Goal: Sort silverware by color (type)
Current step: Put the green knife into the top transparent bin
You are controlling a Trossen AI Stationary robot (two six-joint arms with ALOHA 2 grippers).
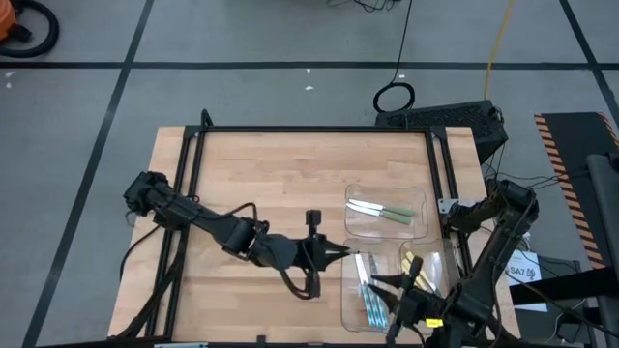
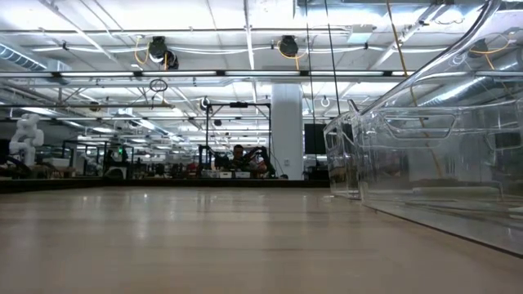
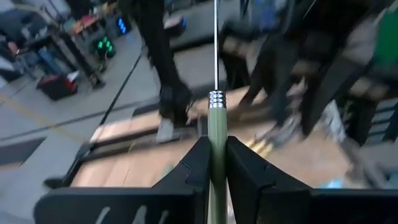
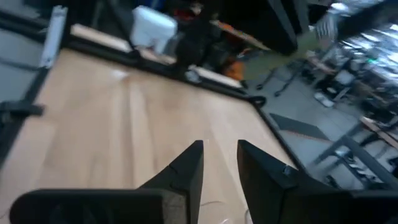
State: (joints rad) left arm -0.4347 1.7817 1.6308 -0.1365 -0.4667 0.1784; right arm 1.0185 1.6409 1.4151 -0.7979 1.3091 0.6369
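Observation:
My left gripper (image 1: pixel 338 254) hangs above the table's middle right, shut on a green-handled utensil (image 3: pixel 216 118) whose thin metal end (image 3: pixel 216 43) sticks out past the fingertips. Two more green-handled utensils (image 1: pixel 382 211) lie in the far clear tray (image 1: pixel 418 193). Blue-handled ones (image 1: pixel 369 295) lie in the near tray (image 1: pixel 348 309), and yellow-handled ones (image 1: pixel 414 266) in the tray beside it. My right gripper (image 4: pixel 219 146) hovers open over these near trays (image 1: pixel 392 285), with nothing between its fingers. My left gripper pinches the utensil's green handle (image 3: pixel 216 146) between its two fingers, just behind the silver collar (image 3: pixel 216 99). The fingers reach roughly level toward the table's right edge, and the utensil lies along them, metal end forward. It is lifted clear of the table.
The three clear trays (image 2: pixel 425 155) crowd the table's right side. The bare wooden top (image 1: pixel 261 174) spreads to the left and far side. A black frame rail (image 1: pixel 309 130) runs along the far edge. Cables and a black box lie on the floor beyond.

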